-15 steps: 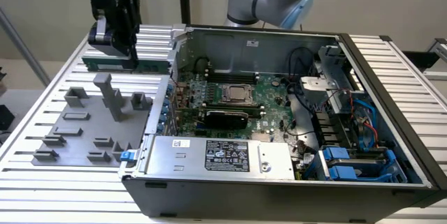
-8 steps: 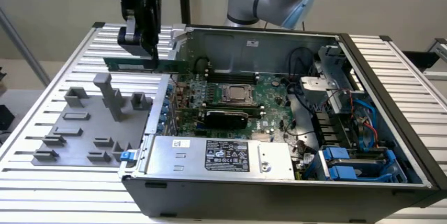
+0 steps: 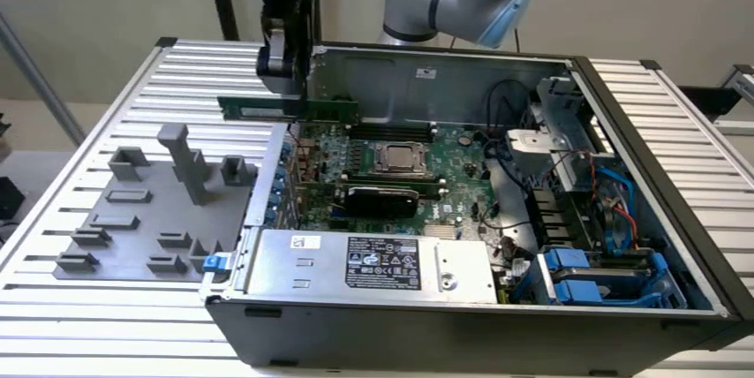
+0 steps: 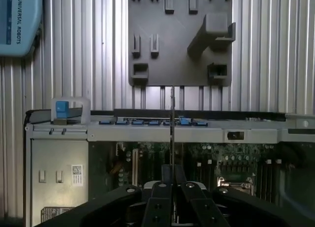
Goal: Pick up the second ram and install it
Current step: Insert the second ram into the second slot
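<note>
The second ram (image 3: 253, 107) is a thin green stick, held level above the far left corner of the open computer case (image 3: 471, 325). My gripper (image 3: 291, 95) comes down from above and is shut on it near its middle. In the wrist view the ram (image 4: 172, 123) appears edge-on as a thin line running out from between the black fingers (image 4: 160, 200), over the case wall and the green motherboard (image 4: 221, 158). The motherboard (image 3: 454, 162) lies inside the case, with long black memory slots (image 3: 389, 131) just beyond the processor socket (image 3: 403, 158).
A grey fixture plate (image 3: 141, 219) with upright holders lies on the slatted table at the exterior view's left of the case. A silver power supply (image 3: 365, 263) sits at the case's near side; cables and blue drive bays (image 3: 601, 276) crowd its right.
</note>
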You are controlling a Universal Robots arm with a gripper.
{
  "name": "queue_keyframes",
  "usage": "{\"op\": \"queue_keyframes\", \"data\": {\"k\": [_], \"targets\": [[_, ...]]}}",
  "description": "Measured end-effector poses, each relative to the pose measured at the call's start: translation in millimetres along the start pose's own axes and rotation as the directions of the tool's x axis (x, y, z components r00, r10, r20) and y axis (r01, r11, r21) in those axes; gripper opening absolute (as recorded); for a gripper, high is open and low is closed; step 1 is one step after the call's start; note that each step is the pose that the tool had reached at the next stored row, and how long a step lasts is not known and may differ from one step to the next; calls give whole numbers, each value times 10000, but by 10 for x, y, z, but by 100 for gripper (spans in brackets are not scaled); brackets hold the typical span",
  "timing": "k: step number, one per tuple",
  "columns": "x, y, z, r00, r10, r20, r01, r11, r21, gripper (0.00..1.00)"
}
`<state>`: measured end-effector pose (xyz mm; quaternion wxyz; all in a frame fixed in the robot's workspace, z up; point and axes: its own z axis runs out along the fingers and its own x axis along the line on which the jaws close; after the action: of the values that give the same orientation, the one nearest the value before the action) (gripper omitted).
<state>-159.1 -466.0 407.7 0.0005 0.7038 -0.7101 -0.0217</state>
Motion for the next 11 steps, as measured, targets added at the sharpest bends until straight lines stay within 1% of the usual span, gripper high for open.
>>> {"op": "queue_keyframes", "data": {"k": [11], "targets": [[-206, -505, 186, 10000, 0, 0, 0, 10000, 0, 0]]}}
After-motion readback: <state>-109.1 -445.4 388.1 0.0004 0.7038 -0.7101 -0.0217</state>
